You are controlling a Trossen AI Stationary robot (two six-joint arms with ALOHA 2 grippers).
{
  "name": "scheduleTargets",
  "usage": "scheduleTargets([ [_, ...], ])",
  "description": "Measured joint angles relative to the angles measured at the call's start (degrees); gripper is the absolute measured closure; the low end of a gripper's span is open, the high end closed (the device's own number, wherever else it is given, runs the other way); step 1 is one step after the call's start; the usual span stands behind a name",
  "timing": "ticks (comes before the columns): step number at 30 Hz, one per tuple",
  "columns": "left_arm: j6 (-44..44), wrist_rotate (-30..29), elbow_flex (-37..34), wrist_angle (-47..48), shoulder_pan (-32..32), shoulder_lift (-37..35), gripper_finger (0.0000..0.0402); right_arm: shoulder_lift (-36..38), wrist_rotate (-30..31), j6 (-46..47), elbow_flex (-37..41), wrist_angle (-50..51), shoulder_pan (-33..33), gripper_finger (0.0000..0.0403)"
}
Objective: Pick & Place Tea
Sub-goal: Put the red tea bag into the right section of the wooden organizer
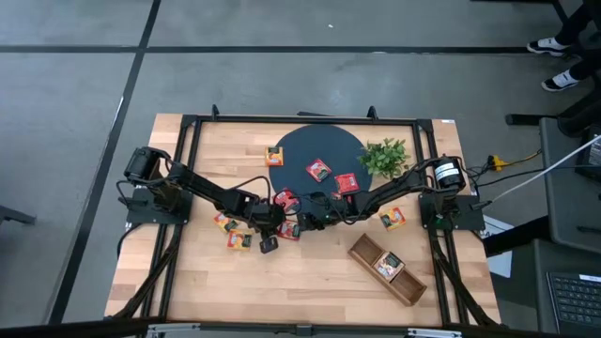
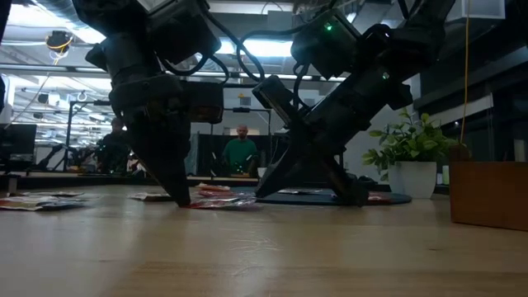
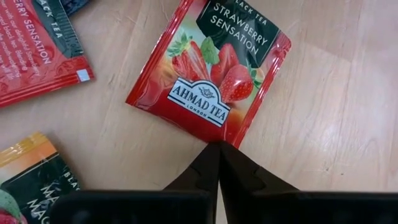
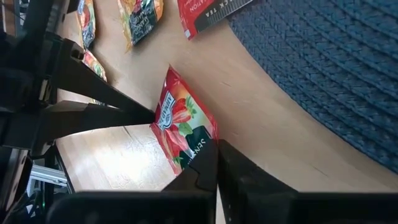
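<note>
Left gripper (image 3: 217,149): fingers pressed together, tips down on the desk at the edge of the strawberry packet (image 3: 208,71); no grip on it visible.
Right gripper (image 4: 216,163): fingers together at the opposite edge of the same packet, near the desk's middle; pinch on the edge possible, not certain.
Key relation: packet lies flat between the two grippers, just ahead of each fingertip pair; both arms about equally near, right one apparently on the packet edge, so the lift looks like its job.
Packet writing: "AHMAD TEA LONDON", "BLACK TEA", "STRAWBERRY SENSATION".
Other tea: red and orange-yellow packets (image 1: 233,231) scattered toward the desk's left edge; more on the dark round mat (image 1: 300,150).
Wooden tray (image 1: 390,269): near the front right corner, one packet inside.
Plant (image 1: 385,157): beside the mat, right of it.
</note>
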State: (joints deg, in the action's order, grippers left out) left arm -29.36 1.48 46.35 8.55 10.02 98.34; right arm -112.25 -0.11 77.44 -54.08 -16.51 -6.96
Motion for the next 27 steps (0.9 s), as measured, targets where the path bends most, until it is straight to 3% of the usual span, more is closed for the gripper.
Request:
scheduleTargets([
  [10, 2.1, 0.0, -0.17, 8.21, 0.0, -4.96, 0.0393, 0.74, -6.27, -2.18, 0.0, -0.25, 0.82, 0.0399],
  [27, 2.18, -0.09, -0.09, 15.0, 0.07, -10.93, 0.0394, 12.44, -30.71, -7.0, -4.11, 3.3, 4.27, 0.04],
])
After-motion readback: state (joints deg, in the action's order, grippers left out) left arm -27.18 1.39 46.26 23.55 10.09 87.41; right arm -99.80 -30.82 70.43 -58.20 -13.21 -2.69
